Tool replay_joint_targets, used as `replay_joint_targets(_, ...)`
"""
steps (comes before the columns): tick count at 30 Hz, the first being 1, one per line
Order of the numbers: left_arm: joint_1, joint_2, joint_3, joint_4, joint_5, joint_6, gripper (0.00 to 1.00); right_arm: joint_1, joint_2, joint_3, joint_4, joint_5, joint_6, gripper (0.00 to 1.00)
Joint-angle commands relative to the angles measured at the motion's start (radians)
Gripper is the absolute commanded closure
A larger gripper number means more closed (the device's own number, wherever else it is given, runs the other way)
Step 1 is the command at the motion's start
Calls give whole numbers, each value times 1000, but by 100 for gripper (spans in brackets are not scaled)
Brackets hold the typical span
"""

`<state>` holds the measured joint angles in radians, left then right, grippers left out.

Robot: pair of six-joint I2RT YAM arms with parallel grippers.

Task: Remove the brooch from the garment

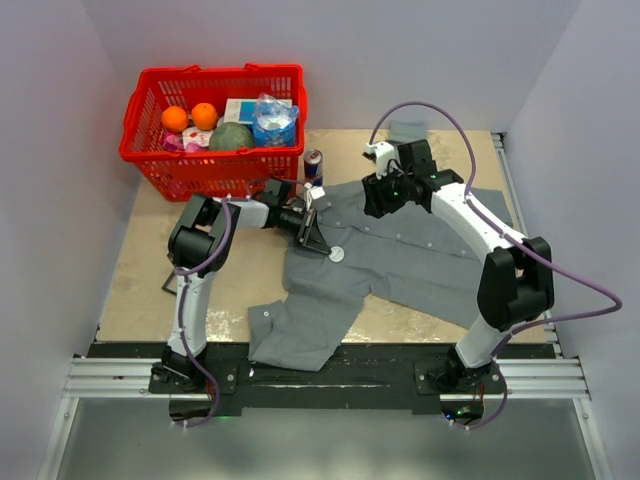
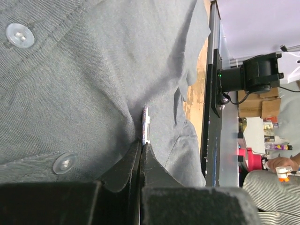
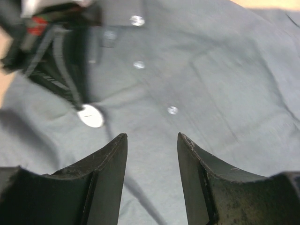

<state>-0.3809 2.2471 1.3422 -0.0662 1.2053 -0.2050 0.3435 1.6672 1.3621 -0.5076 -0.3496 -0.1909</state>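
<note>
The garment (image 1: 420,250) lies spread flat over my worktop (image 1: 140,280), grey, collar toward the left, one sleeve trailing to the near edge. The brooch (image 1: 337,254) sits on its front, on the near side of the button line and roughly mid-chest. From above it reads as a small, round, pale disc, almost white against the grey cloth. My right wrist camera shows the same thing (image 3: 90,116): a smooth, glossy, light face with a clean circular rim. My left wrist camera catches it edge-on (image 2: 146,123) as a thin upright sliver, with a reddish-pink tint down one side and white on the other, standing up from a fold of cloth. My left tool (image 2: 142,146) is pressed together with no gap between the fingers, its tips right at the lower rim of the disc. I cannot tell whether they nip the rim or only touch it. My right tool (image 3: 152,138) hovers above the shirt front with its fingers apart and nothing between them, the brooch off to its left and pale shirt buttons (image 3: 172,110) scattered ahead of it. At the far left of the worktop stands a red basket (image 1: 215,72), a drink can (image 1: 313,165) just beside it.
</note>
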Motion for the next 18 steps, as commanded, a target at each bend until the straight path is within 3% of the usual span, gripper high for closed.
replay_joint_targets(1,5,-6,83,-98,-24,119,100,-26,14,45,38,93,79,49)
replay_joint_targets(5,-1,-18,164,-233,-78,300,100,-29,22,64,60,121,88,46)
replay_joint_targets(9,-9,-12,224,-316,-111,374,100,-31,22,54,81,106,56,41)
replay_joint_targets(12,-9,-27,229,-313,-137,394,100,-24,25,46,-21,18,-135,41)
replay_joint_targets(18,-13,-81,235,-418,-205,539,100,-21,-21,-102,-155,158,-563,52)
